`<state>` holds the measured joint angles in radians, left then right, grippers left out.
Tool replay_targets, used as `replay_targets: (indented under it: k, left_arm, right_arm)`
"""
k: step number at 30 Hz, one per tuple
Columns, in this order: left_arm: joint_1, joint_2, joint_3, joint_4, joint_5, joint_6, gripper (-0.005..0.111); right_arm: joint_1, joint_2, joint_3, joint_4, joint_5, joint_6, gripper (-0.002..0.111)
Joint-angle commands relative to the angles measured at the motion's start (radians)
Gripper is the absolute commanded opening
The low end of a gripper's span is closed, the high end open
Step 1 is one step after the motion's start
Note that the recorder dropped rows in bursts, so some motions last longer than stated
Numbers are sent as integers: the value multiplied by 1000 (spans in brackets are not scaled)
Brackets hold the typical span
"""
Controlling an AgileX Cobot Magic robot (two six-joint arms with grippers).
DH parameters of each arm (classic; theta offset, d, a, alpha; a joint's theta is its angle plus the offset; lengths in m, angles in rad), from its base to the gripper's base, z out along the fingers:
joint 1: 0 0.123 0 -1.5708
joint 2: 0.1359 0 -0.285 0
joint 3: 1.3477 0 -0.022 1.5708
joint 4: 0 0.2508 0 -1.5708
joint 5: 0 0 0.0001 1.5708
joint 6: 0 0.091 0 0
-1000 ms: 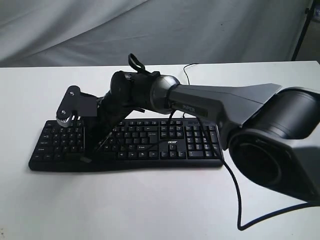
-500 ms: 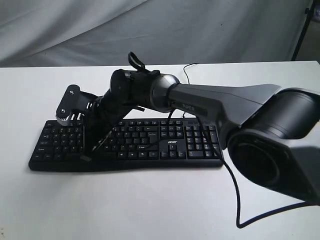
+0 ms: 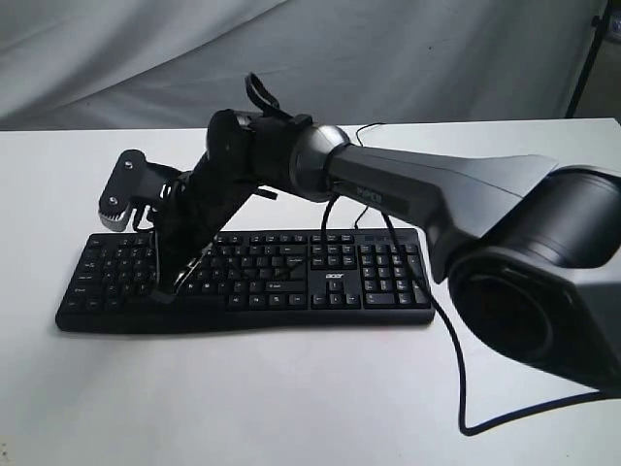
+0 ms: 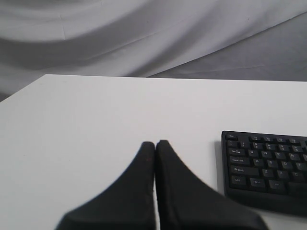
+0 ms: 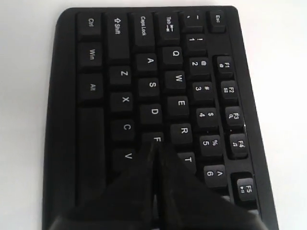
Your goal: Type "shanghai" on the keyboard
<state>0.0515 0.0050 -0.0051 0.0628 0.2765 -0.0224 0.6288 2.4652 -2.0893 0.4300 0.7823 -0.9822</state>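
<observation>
Change noted in the exterior view: over the past second the wrist of the right arm (image 3: 281, 160) has lifted and swung slightly toward the left of the frame, so its fingers now slope more steeply onto the keys.

Right tool (image 5: 154, 148): fingers pressed together into a single narrow point. This is judged deliberate, as one slim tip can strike one key without catching its neighbours. In the right wrist view the tip lies over the F key, with the key beyond it hidden. Whether it is pressing or only hovering cannot be told. In the exterior view it sits at the left-centre, over the letter block.

Left tool (image 4: 155, 146): fingers likewise together, gripping nothing, held over bare counter (image 3: 291, 408) just off the keyboard's end (parked clear, it appears, while the other arm types). It does not show in the exterior view.

Keyboard (image 3: 291, 282): lies flat on the counter across the lower middle of the exterior frame, its long edge parallel to the near edge and its number pad toward the right. It is long, low and black, with small white legends and a white "acer" logo above the arrow cluster. Its thin cable (image 3: 364, 131) runs off toward the upper middle of the frame. The keys are closely packed, so a small sideways error would likely hit the wrong letter.

Surround: the white counter carries nothing else visible, and grey cloth (image 3: 408, 58) hangs behind it.
</observation>
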Motion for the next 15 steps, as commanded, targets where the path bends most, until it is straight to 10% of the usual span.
replay_targets:
  k: [1, 15]
  left_arm:
    - [2, -5, 5, -1, -11, -2, 1]
    - [2, -5, 5, -1, -11, -2, 1]
  right_arm:
    - [-3, -37, -6, -24, 23, 15, 0]
    - [-49, -53, -1, 31, 59, 11, 0]
